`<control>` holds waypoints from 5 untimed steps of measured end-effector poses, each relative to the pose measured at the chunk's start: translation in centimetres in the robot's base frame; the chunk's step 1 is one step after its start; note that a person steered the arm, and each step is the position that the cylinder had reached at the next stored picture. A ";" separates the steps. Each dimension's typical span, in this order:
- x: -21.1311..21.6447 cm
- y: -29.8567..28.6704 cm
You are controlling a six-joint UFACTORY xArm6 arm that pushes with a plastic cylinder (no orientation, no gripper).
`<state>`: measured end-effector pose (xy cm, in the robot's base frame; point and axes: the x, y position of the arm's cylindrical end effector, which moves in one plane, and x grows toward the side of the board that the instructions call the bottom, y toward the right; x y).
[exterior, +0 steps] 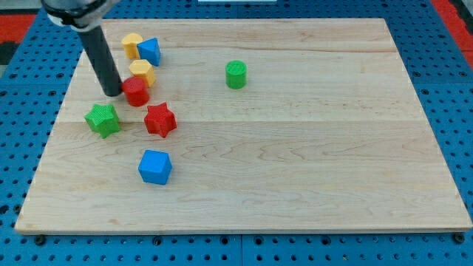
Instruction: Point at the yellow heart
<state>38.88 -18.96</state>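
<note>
The yellow heart (132,44) lies near the board's top left, touching the blue triangle (150,51) on its right. A second yellow block (141,72), which looks like a hexagon, sits just below them. The red cylinder (136,92) is right under that block. My tip (113,93) rests on the board against the red cylinder's left side, below and slightly left of the yellow heart, about two block widths from it. The dark rod slants up to the view's top left.
A green star (102,120) lies below my tip, with a red star (160,120) to its right. A blue cube (154,166) sits lower down. A green cylinder (236,74) stands alone near the top middle. The wooden board (310,148) lies on a blue pegboard.
</note>
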 end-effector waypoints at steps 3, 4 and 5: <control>0.5 5.0; 0.2 0.5; -3.3 -1.8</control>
<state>35.59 -20.79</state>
